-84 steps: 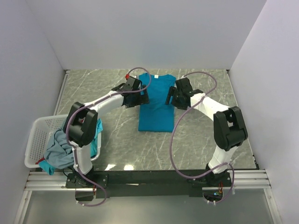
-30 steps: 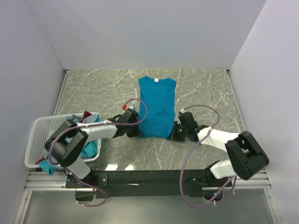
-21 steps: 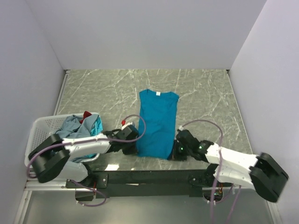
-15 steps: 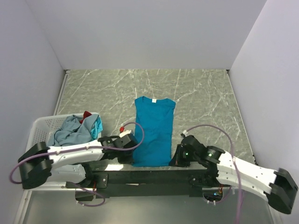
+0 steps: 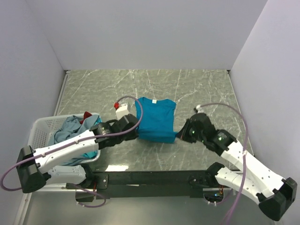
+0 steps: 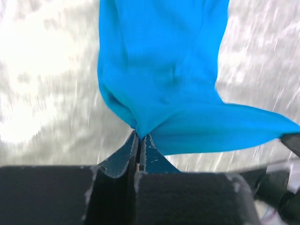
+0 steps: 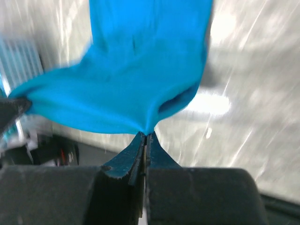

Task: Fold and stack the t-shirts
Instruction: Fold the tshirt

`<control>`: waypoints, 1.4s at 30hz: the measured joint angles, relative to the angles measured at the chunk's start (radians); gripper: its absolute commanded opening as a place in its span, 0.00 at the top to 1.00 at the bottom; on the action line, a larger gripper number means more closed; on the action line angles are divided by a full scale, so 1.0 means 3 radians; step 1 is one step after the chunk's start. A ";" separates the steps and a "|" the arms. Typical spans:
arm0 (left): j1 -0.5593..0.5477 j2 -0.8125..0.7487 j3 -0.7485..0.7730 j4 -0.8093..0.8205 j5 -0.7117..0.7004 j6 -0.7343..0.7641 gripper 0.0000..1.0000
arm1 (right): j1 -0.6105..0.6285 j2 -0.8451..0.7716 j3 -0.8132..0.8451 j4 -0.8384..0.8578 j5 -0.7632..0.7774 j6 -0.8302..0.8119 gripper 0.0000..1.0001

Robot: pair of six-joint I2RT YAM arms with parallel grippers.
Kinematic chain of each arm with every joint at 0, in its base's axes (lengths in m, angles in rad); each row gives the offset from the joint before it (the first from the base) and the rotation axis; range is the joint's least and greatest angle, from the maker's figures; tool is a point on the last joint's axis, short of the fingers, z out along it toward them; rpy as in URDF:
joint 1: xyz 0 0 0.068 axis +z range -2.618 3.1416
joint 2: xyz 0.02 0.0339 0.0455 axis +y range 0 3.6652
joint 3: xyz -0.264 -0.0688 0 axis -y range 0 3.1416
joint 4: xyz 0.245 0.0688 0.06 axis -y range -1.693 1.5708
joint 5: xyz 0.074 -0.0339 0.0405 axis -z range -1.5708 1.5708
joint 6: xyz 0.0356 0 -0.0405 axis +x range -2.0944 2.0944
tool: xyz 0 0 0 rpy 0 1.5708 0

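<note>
A bright teal-blue t-shirt (image 5: 156, 118) lies lengthwise on the marble table, collar at the far end, its near hem lifted off the surface. My left gripper (image 5: 136, 131) is shut on the hem's left corner (image 6: 139, 132). My right gripper (image 5: 180, 134) is shut on the hem's right corner (image 7: 146, 132). In both wrist views the blue cloth stretches taut from the pinched corner across to the other arm. More t-shirts (image 5: 72, 130), grey-blue and teal, lie heaped in the basket.
A white lattice basket (image 5: 36, 140) stands at the left near edge of the table, with something red (image 5: 87, 115) poking out at its far side. Walls close in the table on three sides. The black mounting rail (image 5: 150, 178) runs along the near edge.
Both grippers dragged the shirt's hem toward the near edge, then lifted it and carried it back toward the collar. The shirt looks shorter than half a second ago.
</note>
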State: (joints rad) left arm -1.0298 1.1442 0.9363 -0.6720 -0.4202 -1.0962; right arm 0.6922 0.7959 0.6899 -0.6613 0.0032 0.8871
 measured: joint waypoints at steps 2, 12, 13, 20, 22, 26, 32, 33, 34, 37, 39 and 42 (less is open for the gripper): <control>0.0174 0.0090 0.0090 0.0125 -0.0034 0.0136 0.99 | -0.0275 0.0170 0.0212 0.0013 -0.0003 -0.0223 1.00; 0.0857 0.0802 0.0783 0.0635 -0.0009 0.0755 0.99 | -0.0882 0.1012 0.0890 0.0245 -0.0242 -0.0862 1.00; 0.0900 0.0870 0.0851 0.0659 0.0013 0.0814 0.99 | -0.0936 0.1092 0.0917 0.0264 -0.0268 -0.0884 1.00; 0.1146 0.1390 0.1233 0.0753 0.0139 0.1085 0.99 | -0.1225 0.1666 0.1158 0.0432 -0.0528 -0.1021 1.00; 0.1226 0.1539 0.1334 0.0776 0.0207 0.1134 0.99 | -0.1289 0.1816 0.1254 0.0469 -0.0589 -0.1040 1.00; 0.1396 0.1797 0.1498 0.0818 0.0380 0.1212 0.96 | -0.1381 0.2103 0.1437 0.0533 -0.0696 -0.1068 1.00; 0.1582 0.2227 0.1818 0.0832 0.0593 0.1333 0.95 | -0.1474 0.2591 0.1750 0.0565 -0.0769 -0.1092 1.00; 0.1603 0.2289 0.1858 0.0834 0.0626 0.1350 0.94 | -0.1483 0.2655 0.1785 0.0565 -0.0773 -0.1092 1.00; 0.1628 0.2360 0.1909 0.0834 0.0661 0.1363 0.94 | -0.1495 0.2725 0.1830 0.0563 -0.0779 -0.1091 1.00; 0.1698 0.2617 0.2092 0.0829 0.0790 0.1424 0.92 | -0.1536 0.2953 0.1966 0.0566 -0.0779 -0.1088 1.00; 0.1738 0.2781 0.2218 0.0830 0.0862 0.1445 0.88 | -0.1562 0.3103 0.2068 0.0567 -0.0777 -0.1087 1.00; 0.1807 0.2992 0.2365 0.0830 0.0951 0.1503 0.70 | -0.1595 0.3343 0.2256 0.0556 -0.0755 -0.1083 0.86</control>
State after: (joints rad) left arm -0.4877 2.0418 1.6459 -0.4229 -0.1349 -0.6453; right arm 0.2138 1.7988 1.3666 -0.4946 -0.2234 0.5621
